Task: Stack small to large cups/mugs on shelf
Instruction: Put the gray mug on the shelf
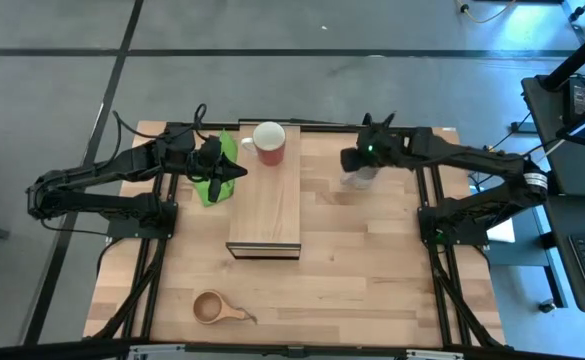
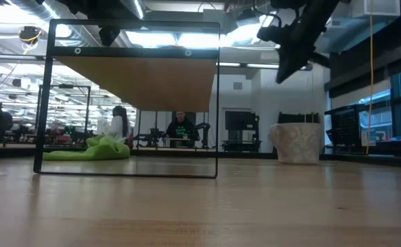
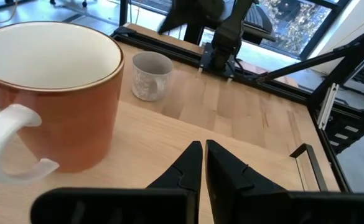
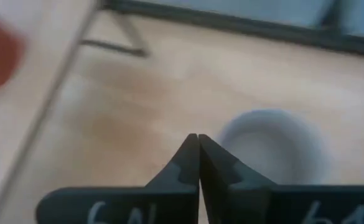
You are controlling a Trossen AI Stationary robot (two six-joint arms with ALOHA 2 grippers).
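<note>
Landmark: the long light-wood shelf (image 1: 264,205), lying down the middle of the pale wooden surface (image 1: 372,270).

Red mug with white inside and white handle (image 1: 269,143) stands on the shelf's far end. Grey speckled mug (image 1: 360,177) sits on the surface to the right of the shelf, well apart from it. Small brown wooden cup with stub handle (image 1: 213,307) lies beyond the shelf's near end, slightly to its left. Crumpled green cloth (image 1: 215,175) beside the shelf's left edge.

Left end effector (image 1: 234,172) hangs just left of the shelf near the red mug, fingers pressed together, empty. Right end effector (image 1: 348,160) hovers above the grey mug, fingers also together, empty.

Risk: coming down shut, the right end effector would likely strike the grey mug's rim and tip it instead of gripping. The left arm waits close enough to knock the red mug.

Views: only the high view shows the wooden cup. The low view shows the right end effector clear above the grey mug, which the high view cannot settle.
</note>
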